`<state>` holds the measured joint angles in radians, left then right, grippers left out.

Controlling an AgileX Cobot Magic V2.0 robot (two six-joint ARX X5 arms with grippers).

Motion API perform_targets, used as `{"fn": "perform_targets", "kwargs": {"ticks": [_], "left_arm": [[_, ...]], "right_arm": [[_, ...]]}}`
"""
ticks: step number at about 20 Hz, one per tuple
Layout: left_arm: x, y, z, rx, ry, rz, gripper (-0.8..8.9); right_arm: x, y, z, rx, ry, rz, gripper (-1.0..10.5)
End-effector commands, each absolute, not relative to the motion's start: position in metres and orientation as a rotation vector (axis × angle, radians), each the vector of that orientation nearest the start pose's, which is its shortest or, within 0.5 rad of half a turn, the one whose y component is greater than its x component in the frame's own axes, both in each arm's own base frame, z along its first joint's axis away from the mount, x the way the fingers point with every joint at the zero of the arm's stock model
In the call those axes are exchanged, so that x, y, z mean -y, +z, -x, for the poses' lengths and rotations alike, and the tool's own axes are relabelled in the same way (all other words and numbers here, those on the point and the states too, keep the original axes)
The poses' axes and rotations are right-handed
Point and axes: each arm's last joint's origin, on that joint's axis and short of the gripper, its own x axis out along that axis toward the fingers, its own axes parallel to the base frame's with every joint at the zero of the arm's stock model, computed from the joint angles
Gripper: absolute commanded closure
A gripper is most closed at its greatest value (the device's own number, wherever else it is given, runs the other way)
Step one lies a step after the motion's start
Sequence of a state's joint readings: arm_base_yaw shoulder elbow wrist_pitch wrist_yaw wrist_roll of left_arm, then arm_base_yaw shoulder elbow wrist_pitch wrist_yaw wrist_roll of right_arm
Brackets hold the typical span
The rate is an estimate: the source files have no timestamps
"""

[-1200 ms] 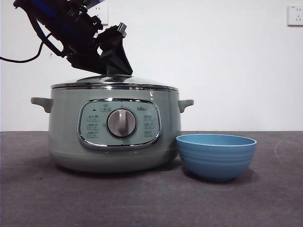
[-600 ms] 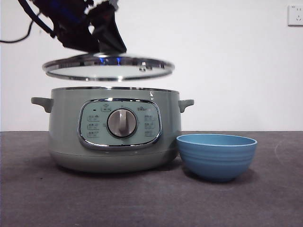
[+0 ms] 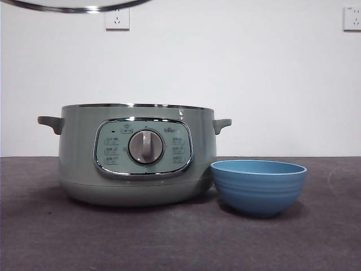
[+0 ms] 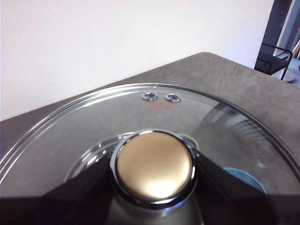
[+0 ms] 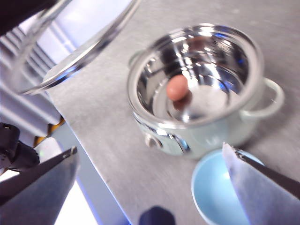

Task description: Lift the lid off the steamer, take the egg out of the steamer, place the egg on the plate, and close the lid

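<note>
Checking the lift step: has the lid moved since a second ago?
Yes. The lid has gone up and sideways from the steamer, which stays put; only its rim shows at the front view's top edge, clamped by the left gripper.

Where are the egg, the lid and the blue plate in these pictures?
egg [image 5: 177, 87], right wrist view, on its brown shell inside the steamer.
lid [image 4: 154, 165], left wrist view, on its knob top.
plate [image 3: 258, 192], front view, on its ridged outer wall.

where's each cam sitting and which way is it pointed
Front: low at table height, level across the steamer and plate; only the lid rim shows at top, no arm.
Left wrist: on the left gripper, looking down on the lid's knob clamped by its jaws.
Right wrist: high above, looking down at the egg; right gripper open.
Shared: lid, steamer, plate.
</note>
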<state>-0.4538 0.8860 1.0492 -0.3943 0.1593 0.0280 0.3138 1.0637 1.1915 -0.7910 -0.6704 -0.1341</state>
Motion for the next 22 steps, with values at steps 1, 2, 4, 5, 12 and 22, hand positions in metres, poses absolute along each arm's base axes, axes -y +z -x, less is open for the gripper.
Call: {"fn": "perform_targets", "kwargs": {"ticks": [1,2,4,5,12,22], "left_arm": [[0.07,0.4,-0.135,-0.133,-0.592,-0.013,8.22],[0.065,0.402,-0.127,-0.126,-0.564,-0.014,8.22],[0.057,0.403,-0.112,-0.121,-0.521,-0.015,8.22],[0.053,0.403,-0.105,-0.124,-0.51,-0.015,8.22],[0.038,0.399,-0.077,-0.164,-0.475,0.012,8.22],[0.036,0.4,-0.074,-0.151,-0.442,0.022,8.22]], "right_arm": [[-0.094,0.364,-0.198,-0.607,1.018,0.006,3.5],[-0.102,0.361,-0.205,-0.599,1.022,0.023,3.5],[-0.12,0.352,-0.221,-0.584,1.051,0.043,3.5],[-0.129,0.346,-0.23,-0.581,1.06,0.041,3.5],[-0.181,0.311,-0.28,-0.575,1.032,0.112,3.5],[-0.256,0.274,-0.345,-0.612,1.103,0.145,3.5]]}}
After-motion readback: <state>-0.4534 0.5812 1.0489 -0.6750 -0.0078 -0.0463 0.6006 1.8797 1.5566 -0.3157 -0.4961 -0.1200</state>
